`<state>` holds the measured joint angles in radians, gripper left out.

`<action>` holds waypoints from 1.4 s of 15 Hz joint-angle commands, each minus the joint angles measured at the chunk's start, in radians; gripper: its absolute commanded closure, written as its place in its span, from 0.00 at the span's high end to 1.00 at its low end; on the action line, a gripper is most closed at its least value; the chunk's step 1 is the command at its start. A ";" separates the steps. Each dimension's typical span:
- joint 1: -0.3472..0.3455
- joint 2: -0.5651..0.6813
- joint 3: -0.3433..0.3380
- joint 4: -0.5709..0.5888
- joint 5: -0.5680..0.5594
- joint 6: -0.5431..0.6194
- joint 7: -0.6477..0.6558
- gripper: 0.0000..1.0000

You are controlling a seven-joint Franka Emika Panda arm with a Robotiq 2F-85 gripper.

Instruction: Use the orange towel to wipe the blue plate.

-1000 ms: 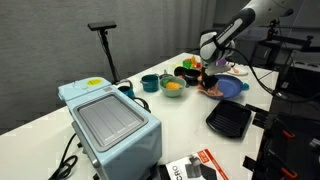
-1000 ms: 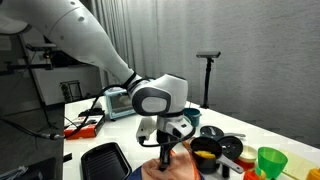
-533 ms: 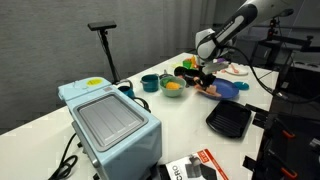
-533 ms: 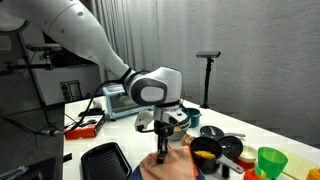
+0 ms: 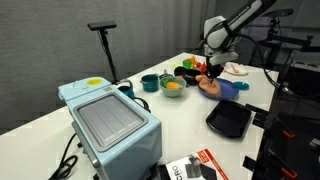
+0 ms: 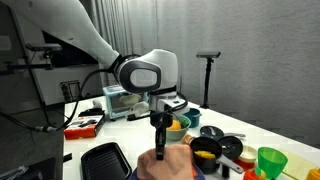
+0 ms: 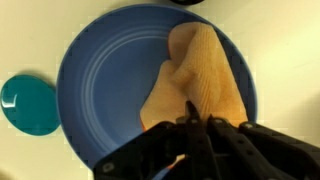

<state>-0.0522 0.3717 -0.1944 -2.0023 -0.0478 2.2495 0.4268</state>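
Note:
The blue plate (image 7: 100, 90) fills the wrist view; it also shows in both exterior views (image 5: 232, 88) (image 6: 137, 173). The orange towel (image 7: 195, 85) hangs from my gripper and drapes over the plate's right half. In the exterior views the towel (image 5: 210, 84) (image 6: 168, 165) bunches on the plate below the fingers. My gripper (image 7: 195, 122) is shut on the towel's upper edge, a little above the plate (image 5: 212, 70) (image 6: 158, 140).
A teal lid lies beside the plate. Bowls (image 5: 172, 88), a dark tray (image 5: 229, 119), a blue toaster oven (image 5: 108, 118) and a green cup (image 6: 270, 160) share the white table.
My gripper has risen and shifted a little, lifting the towel's top while its lower part stays on the plate.

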 commanded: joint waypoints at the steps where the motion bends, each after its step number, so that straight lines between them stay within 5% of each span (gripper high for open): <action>1: -0.032 0.058 -0.030 0.006 0.006 -0.010 0.034 0.01; 15: -0.054 0.238 -0.087 0.124 0.022 0.098 0.137 0.01; 21: -0.046 0.260 -0.051 0.157 0.050 0.186 0.109 0.01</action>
<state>-0.1022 0.5941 -0.2686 -1.8820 -0.0291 2.3957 0.5526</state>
